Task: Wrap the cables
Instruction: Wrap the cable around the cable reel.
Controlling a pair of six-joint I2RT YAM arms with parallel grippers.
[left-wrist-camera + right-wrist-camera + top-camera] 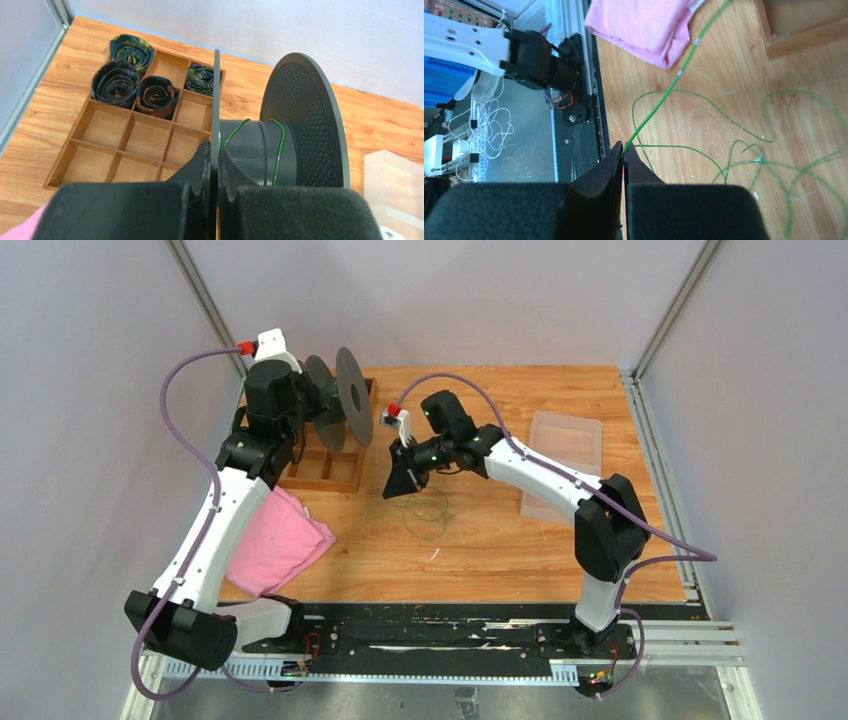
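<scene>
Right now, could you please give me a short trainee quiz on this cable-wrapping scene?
1. True or false: the right claw is shut on the green wire.
2. What does the left claw grip: A) pink cloth, B) spool's flange, C) clear box?
3. How many dark fabric rolls sit in the wooden tray?
Key: 1 true; 2 B; 3 four.

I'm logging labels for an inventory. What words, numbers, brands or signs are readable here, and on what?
No text is readable in any view.
White tag on the pink cloth: too small and blurred to read.
White bands on the green cable: no legible print.
Black spool: no label shows.
</scene>
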